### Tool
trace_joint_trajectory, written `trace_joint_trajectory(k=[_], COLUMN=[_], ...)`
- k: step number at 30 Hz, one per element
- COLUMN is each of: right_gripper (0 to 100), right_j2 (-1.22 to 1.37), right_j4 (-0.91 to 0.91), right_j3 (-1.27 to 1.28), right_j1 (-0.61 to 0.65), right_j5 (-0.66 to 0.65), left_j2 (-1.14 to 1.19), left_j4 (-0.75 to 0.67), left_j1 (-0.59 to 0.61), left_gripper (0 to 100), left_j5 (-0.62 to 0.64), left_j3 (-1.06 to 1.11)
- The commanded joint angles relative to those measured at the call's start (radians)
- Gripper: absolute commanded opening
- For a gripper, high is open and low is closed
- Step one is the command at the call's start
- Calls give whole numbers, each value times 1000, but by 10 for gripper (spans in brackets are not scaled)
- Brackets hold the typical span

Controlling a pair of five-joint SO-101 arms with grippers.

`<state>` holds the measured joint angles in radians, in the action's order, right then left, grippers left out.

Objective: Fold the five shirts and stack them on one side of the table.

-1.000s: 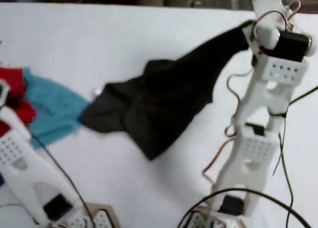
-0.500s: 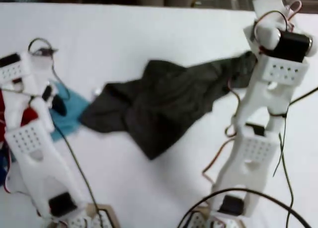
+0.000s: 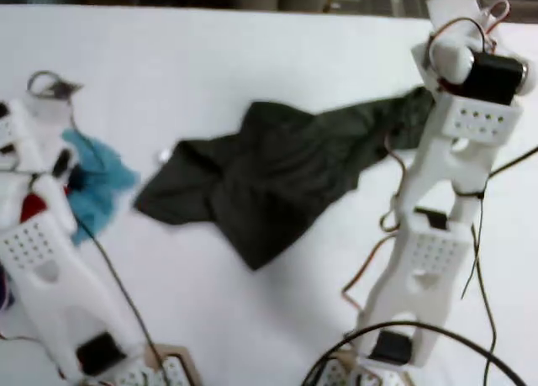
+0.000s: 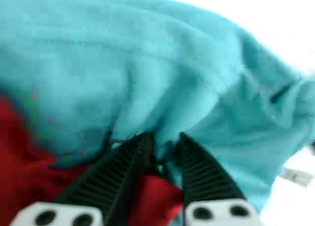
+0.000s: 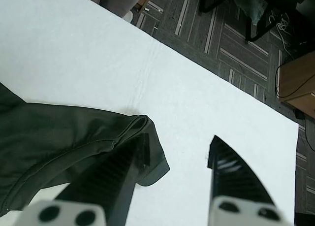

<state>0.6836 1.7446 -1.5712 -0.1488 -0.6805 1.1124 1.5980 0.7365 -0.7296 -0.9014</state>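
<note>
A black shirt (image 3: 277, 176) lies crumpled across the middle of the white table (image 3: 252, 58), one end reaching the right arm. My right gripper (image 5: 178, 147) is open just above that end of the black shirt (image 5: 64, 137), holding nothing. At the table's left, my left gripper (image 4: 165, 146) is shut on a fold of the blue shirt (image 4: 147, 73), which is bunched up beside the left arm (image 3: 42, 243). A red shirt (image 4: 24, 186) lies under the blue shirt (image 3: 97, 184) and is mostly hidden.
The right arm (image 3: 437, 209) stands along the table's right side with loose cables around its base. The table's far edge (image 5: 206, 68) runs close behind the right gripper, with floor beyond it. Bare tabletop lies beyond and in front of the black shirt.
The right gripper has let go of the black shirt, whose raised end dropped onto the table. The left arm swung in, shut on the blue shirt and pulled it left into a bunch.
</note>
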Motion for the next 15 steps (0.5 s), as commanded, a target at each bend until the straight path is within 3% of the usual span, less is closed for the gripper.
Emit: trace_joint_trajectory(k=[1, 7, 15], right_gripper=[201, 201, 201], right_j2=[-77, -77, -71], right_j4=[-2, -1, 1], right_j3=[-41, -41, -40], right_j1=[5, 5, 5], right_j5=[3, 3, 3], left_j2=[94, 94, 92], left_j4=[-14, 84, 89], left_j1=[250, 351, 448], left_gripper=[21, 20, 24], left_j5=[-69, -100, -34], left_j3=[-214, -579, -773])
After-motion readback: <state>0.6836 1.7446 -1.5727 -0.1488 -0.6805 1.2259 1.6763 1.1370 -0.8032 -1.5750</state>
